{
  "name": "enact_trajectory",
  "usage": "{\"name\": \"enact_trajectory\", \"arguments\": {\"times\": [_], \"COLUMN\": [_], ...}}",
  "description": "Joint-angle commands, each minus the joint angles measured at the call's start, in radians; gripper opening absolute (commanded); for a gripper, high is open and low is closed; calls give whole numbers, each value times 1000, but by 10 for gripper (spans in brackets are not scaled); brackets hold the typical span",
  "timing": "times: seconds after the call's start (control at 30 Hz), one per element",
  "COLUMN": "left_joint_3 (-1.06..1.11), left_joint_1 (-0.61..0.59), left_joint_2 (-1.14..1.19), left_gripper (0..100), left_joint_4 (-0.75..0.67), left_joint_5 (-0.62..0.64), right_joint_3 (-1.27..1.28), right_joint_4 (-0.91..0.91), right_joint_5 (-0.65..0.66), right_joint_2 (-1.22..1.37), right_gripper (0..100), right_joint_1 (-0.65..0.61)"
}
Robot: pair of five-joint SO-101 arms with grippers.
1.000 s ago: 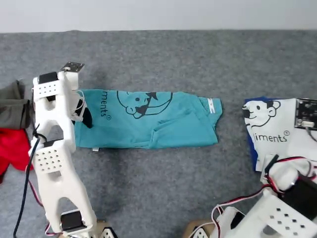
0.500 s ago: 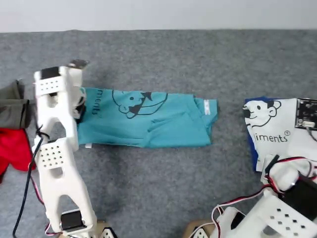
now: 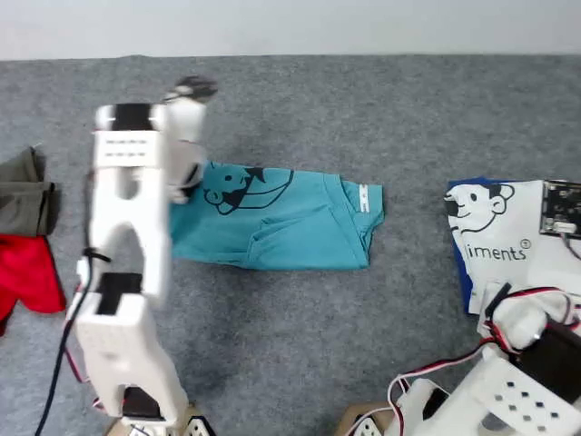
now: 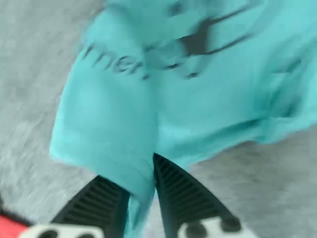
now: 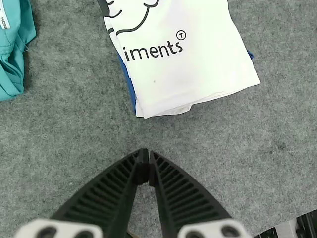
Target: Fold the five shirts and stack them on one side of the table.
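Observation:
A teal shirt [image 3: 281,218] with a dark print lies folded lengthwise across the middle of the grey table, its left end lifted. My left gripper [image 4: 141,186] is shut on that raised end; in the high view the left gripper [image 3: 186,174] sits under the white arm above the shirt's left part. A folded white shirt [image 3: 504,236] lies on a blue shirt [image 3: 460,272] at the right edge. My right gripper [image 5: 148,171] is shut on nothing, above bare carpet near the white shirt [image 5: 183,54].
A dark grey shirt [image 3: 23,200] and a red shirt [image 3: 23,272] lie crumpled at the left edge. The right arm's base and wires [image 3: 517,363] fill the front right corner. Bare grey carpet [image 3: 300,345] stretches in front of the teal shirt.
My left arm has swung up and to the right, lifting the teal shirt's left end; the whole shirt has slid slightly left. The right arm has stayed still.

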Motion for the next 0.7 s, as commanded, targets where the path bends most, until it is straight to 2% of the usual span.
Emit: {"name": "enact_trajectory", "arguments": {"times": [0.0,0.27,0.5,0.67], "left_joint_3": [-15,-90,-93,-96], "left_joint_1": [155,405,529,554], "left_joint_2": [-97,-95,-38,26], "left_gripper": [5,5,5,5], "left_joint_4": [20,-6,-94,-158], "left_joint_5": [71,201,328,379], "right_joint_3": [-6,-5,-5,-5], "right_joint_4": [38,38,38,39], "right_joint_5": [6,6,6,6], "right_joint_2": [-8,-8,-7,-10], "right_gripper": [11,11,11,11], "right_joint_1": [5,5,5,7]}}
